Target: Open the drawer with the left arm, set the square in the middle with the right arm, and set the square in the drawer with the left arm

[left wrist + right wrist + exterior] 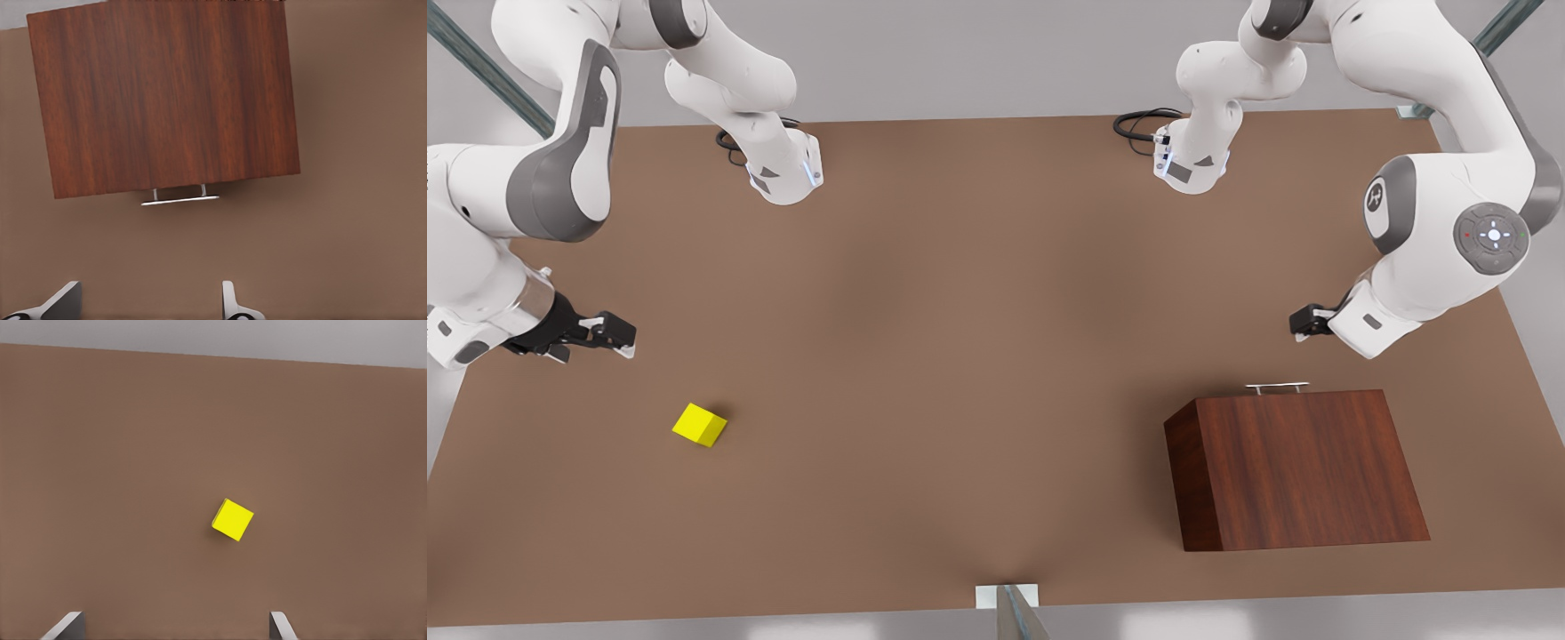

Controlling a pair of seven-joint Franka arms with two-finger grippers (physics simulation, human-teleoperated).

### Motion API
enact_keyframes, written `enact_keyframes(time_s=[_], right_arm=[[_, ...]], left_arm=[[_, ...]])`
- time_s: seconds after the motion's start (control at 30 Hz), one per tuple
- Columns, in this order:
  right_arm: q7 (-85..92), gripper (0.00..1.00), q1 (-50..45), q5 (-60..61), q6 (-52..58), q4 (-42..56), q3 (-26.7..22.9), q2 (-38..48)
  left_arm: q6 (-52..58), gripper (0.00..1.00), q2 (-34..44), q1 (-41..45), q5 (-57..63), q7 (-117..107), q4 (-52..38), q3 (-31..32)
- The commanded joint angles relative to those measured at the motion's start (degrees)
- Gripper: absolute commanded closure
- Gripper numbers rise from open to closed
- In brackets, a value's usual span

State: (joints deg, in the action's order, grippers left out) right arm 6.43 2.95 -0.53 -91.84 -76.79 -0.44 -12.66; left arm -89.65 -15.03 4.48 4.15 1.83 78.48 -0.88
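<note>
- Right now the wooden box sits on the brown desk toward the front view's right, with its drawer pushed fully in; only the thin silver handle sticks out from the edge that faces the arm bases.
- From the left wrist view, the same box is ahead of the camera, and the handle lies flat along its near edge, between the box and the gripper.
- At the front view's right, the left gripper hangs above the desk near the handle but apart from it, touching nothing.
- Its two fingertips stand spread wide in the left wrist view, with bare desk between them.
- Meanwhile the square, a small bright yellow cube, rests on the desk toward the front view's left, well apart from the box and turned at an angle to the desk's edges.
- Over on the front view's left, the right gripper hovers near the square, off to one side of it and not in contact.
- Seen from the right wrist view, the square lies ahead of the spread fingertips, with open desk all around it.
- Between the square and the box, the middle of the desk is a plain brown patch.
</note>
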Motion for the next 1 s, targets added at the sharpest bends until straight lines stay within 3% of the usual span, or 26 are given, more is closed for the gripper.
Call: enact_keyframes(time_s=[0.0, 0.1, 0.2, 0.3, 0.37, 0.47, 0.6, 0.97], right_arm=[[0.0, 0.0, 0.0, 0.0, 0.0, 0.0, 0.0, 0.0], [-0.5, 0.0, 0.2, 0.0, -4.4, -5.0, 0.1, 2.2], [-0.5, 0.0, 0.7, 0.1, -4.7, -11.3, -0.2, 3.0], [-1.6, 0.0, 0.0, 0.6, -9.5, -16.5, -0.2, 0.5], [-17.6, 0.0, 0.0, 1.6, -16.7, -17.2, -0.3, -3.3], [-18.6, 0.0, 0.8, 1.5, -26.5, -23.3, -1.6, -4.2], [-25.8, 0.0, 0.7, 1.6, -34.5, -31.3, -2.4, -5.4], [-34.9, 0.0, 1.3, 1.6, -48.2, -35.3, -3.3, -15.0]], left_arm=[[0.0, 0.0, 0.0, 0.0, 0.1, 0.0, 0.0, 0.0], [-0.3, 0.0, 0.1, 0.1, 0.1, -1.5, 0.4, 0.0], [-6.9, 0.0, 4.8, 0.1, -0.6, -17.6, 9.0, 0.2], [-18.7, 0.0, 11.4, 0.1, -2.8, -33.3, 22.0, 0.1], [-28.4, 0.0, 14.6, 0.1, -3.4, -40.9, 30.6, 0.1], [-47.3, 0.0, 19.0, 0.1, -5.0, -47.4, 46.0, -0.4], [-55.1, 0.0, 18.0, 0.0, -9.2, -50.5, 49.8, -1.8], [-67.8, 0.0, 15.1, -0.1, -19.2, -59.6, 58.0, -3.3]])
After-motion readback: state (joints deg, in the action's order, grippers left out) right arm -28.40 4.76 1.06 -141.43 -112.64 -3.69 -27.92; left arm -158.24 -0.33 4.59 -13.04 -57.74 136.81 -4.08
